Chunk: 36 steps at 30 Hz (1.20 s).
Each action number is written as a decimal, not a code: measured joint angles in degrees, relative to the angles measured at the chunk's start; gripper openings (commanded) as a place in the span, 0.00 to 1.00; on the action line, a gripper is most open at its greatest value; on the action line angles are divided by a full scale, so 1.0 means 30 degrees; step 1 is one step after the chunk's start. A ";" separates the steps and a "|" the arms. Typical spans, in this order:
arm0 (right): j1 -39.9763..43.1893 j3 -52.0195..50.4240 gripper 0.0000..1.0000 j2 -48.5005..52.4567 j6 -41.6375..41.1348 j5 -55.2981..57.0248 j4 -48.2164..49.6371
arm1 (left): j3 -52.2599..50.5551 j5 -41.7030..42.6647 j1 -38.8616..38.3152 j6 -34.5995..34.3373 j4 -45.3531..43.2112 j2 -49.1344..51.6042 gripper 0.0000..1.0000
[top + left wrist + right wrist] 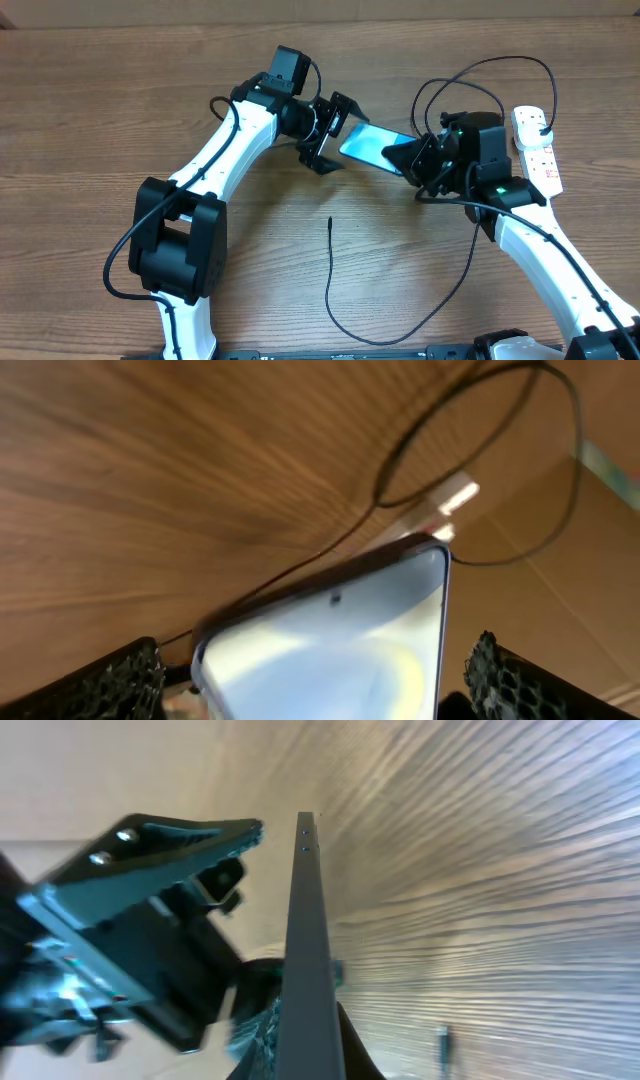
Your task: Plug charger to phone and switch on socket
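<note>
The phone with its blue-teal screen is held off the table between both grippers. My right gripper is shut on its right end; in the right wrist view the phone shows edge-on. My left gripper is open, its fingers either side of the phone's left end with gaps showing. The charger's connector tip lies free on the table, also visible in the right wrist view. Its thin black cable curves along the front. The white socket lies at the right.
A black cable loop arcs above the right arm toward the socket and shows in the left wrist view with the socket behind it. The wooden table stretches left.
</note>
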<state>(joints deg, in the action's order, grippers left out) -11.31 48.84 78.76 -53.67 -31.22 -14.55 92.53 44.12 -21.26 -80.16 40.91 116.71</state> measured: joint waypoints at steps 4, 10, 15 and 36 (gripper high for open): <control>0.0401 0.0000 0.04 0.0000 -0.2062 -0.0692 0.0583 | 0.0015 0.0000 -0.0007 0.0022 -0.1005 -0.0073 1.00; 0.0495 0.0007 0.04 0.0000 -0.5836 -0.1035 0.1231 | 0.0044 0.0007 -0.0007 0.0029 -0.3126 -0.0372 1.00; 0.0495 0.0007 0.04 0.0007 -0.8918 -0.1107 0.1996 | 0.0051 0.0007 -0.0007 0.0007 -0.4197 -0.0437 1.00; 0.0495 0.0000 0.04 0.0022 -1.7653 -0.1107 0.4473 | 0.0051 -0.1137 -0.0007 -0.0867 -0.6200 -0.0437 1.00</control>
<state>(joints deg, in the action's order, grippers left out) -9.82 48.84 78.83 -106.63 -34.54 -1.13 92.68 40.71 -21.28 -82.76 22.31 115.39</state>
